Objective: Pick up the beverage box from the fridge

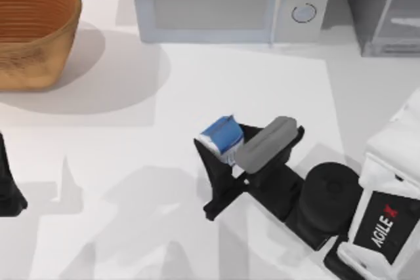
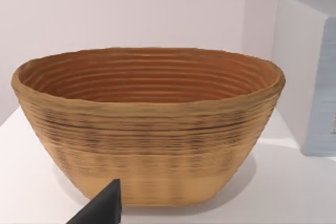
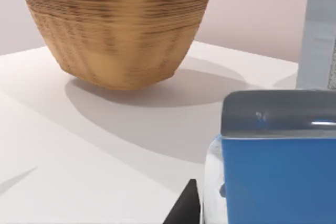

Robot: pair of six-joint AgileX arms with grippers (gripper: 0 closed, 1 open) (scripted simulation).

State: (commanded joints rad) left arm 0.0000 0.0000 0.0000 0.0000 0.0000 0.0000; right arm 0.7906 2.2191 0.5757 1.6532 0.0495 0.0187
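Observation:
The beverage box (image 1: 220, 133), a small blue carton with a white end, is out over the middle of the table, far from the fridge (image 1: 384, 4) at the back right corner. My right gripper (image 1: 226, 142) is shut on the carton, with a black finger on either side and a grey part lying across it. In the right wrist view the blue carton (image 3: 273, 179) sits close up, with a black fingertip (image 3: 185, 209) beside it. My left arm (image 1: 9, 191) is parked at the table's left edge.
A woven wicker basket (image 1: 33, 31) stands at the back left and also appears in the left wrist view (image 2: 147, 129). A light-grey microwave (image 1: 223, 1) with two round dials sits at the back centre, beside the fridge.

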